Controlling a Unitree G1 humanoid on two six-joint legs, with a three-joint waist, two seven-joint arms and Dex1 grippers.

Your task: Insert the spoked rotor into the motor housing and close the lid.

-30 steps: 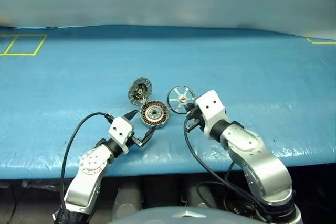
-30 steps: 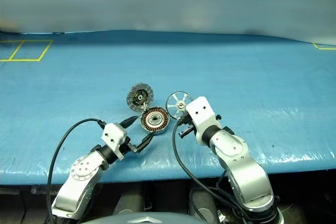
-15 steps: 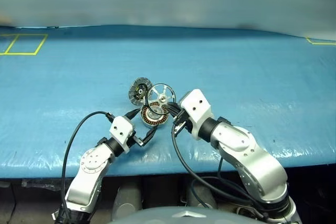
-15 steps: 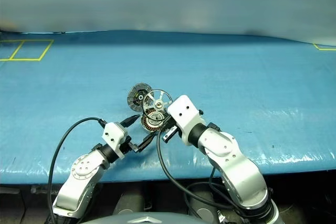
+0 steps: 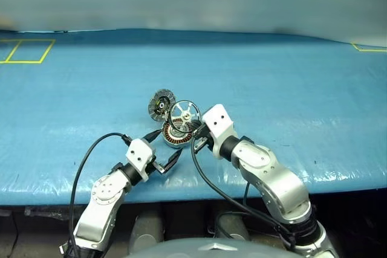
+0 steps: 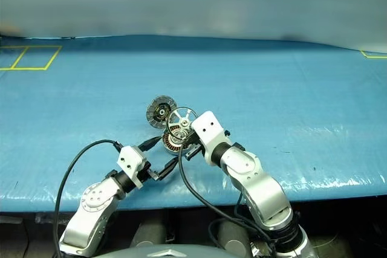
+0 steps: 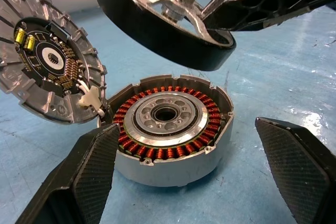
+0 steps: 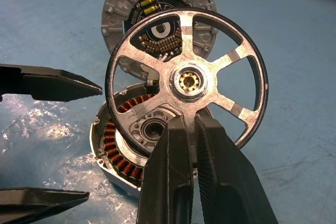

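Observation:
The motor housing (image 7: 173, 124), a grey cup with copper windings, stands on the blue table with its lid (image 7: 47, 66) hinged open and leaning back, inner face showing. My right gripper (image 8: 191, 121) is shut on a lower spoke of the spoked rotor (image 8: 186, 82), a black ring with silvery spokes. It holds the rotor tilted just above the housing (image 5: 175, 138), clear of the cup. My left gripper (image 5: 170, 142) is open, one finger on each side of the housing's near side, not touching it.
The blue sheet covers the whole table (image 5: 290, 89). Yellow tape squares mark the far left corner (image 5: 27, 51) and the far right (image 5: 369, 46). The table's front edge (image 5: 338, 182) runs just behind my arms. Black cables loop from both wrists.
My right gripper has carried the rotor to the left, from beside the housing to just over it, and a little lower. The left gripper has stayed open in place.

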